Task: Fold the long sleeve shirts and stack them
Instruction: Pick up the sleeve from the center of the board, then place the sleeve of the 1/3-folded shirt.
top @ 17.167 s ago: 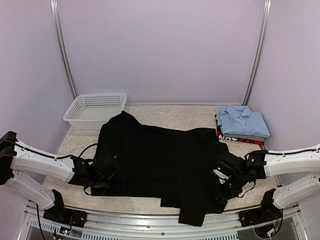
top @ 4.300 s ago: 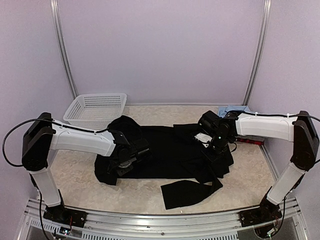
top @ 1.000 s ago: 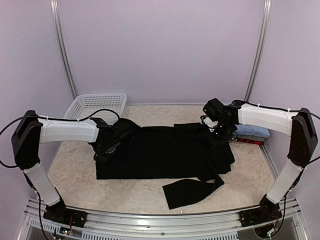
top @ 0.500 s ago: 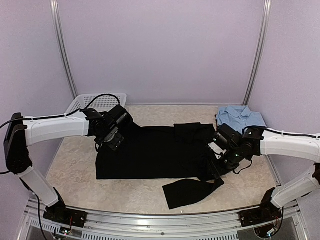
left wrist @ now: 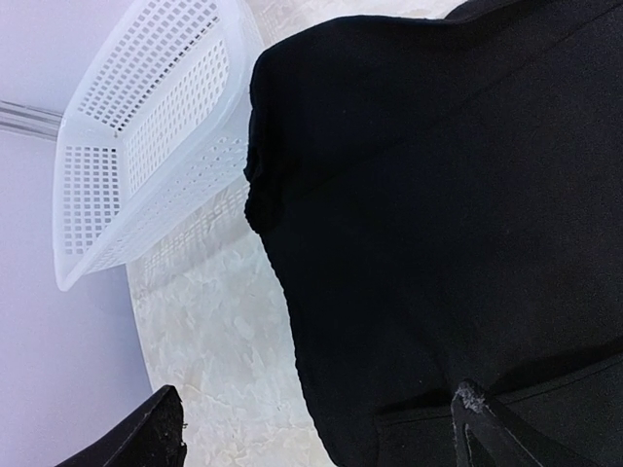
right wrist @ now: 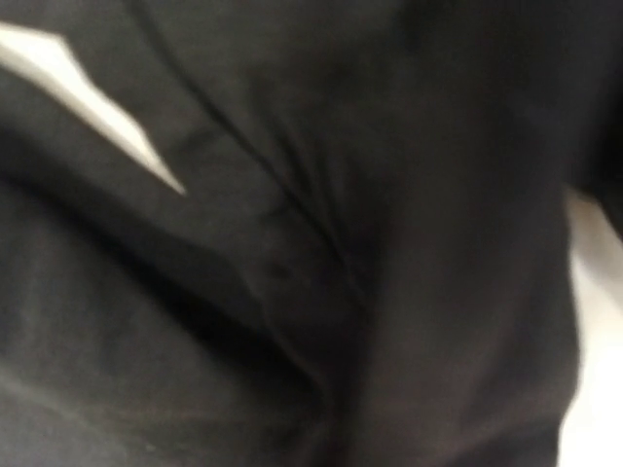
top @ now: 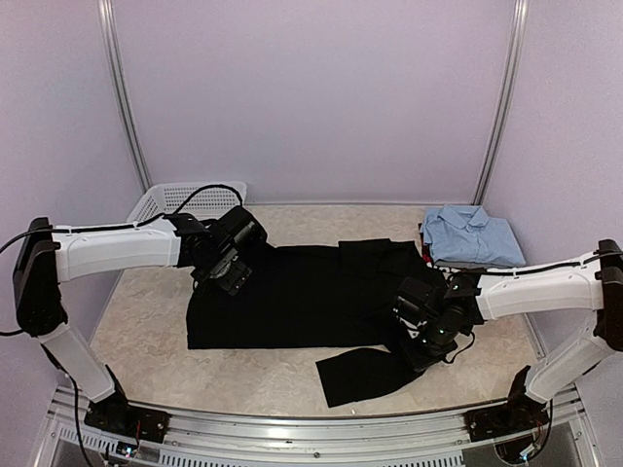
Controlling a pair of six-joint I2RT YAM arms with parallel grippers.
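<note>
The black long sleeve shirt lies flat as a wide band across the table, one sleeve trailing toward the near edge. My left gripper hovers over its far left corner, open; in the left wrist view the fingers stand wide apart over the shirt's edge, holding nothing. My right gripper is down on the cloth where the sleeve joins the body. Blurred black fabric fills the right wrist view and hides its fingers. A folded light blue shirt sits at the far right.
A white mesh basket stands at the far left corner, close behind my left gripper, also seen from the left wrist as the basket. Bare marbled tabletop lies left of the shirt. Pale lilac walls enclose the table.
The right arm swung from the shirt's far right end down to its near right part at the sleeve. The left gripper rose, drew back toward the basket and opened wider.
</note>
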